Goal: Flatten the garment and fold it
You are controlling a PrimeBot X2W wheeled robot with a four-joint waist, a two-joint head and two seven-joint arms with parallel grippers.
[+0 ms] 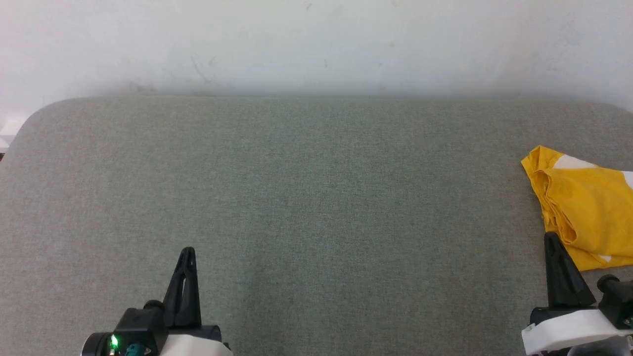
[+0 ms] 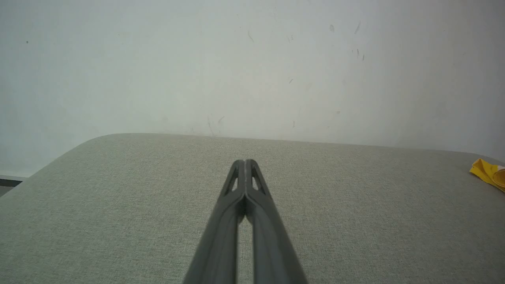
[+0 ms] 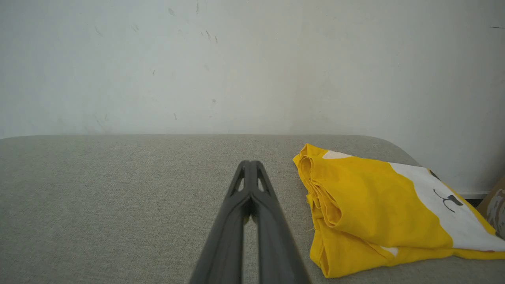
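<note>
Your yellow garment (image 1: 591, 207) lying in loose folds at the right edge of the head view, on the grey fabric surface (image 1: 306, 198), your right gripper (image 1: 550, 238) at lower right, fingers pressed together on nothing, tip just beside the shirt, your left gripper (image 1: 188, 251) at lower left, likewise pressed together and empty, well apart from it, white wall (image 1: 316, 44) across the top.

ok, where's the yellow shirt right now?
Head view, far right edge: the yellow shirt lies bunched on the grey surface, partly cut off by the frame, just ahead and to the right of the shut right gripper.
</note>
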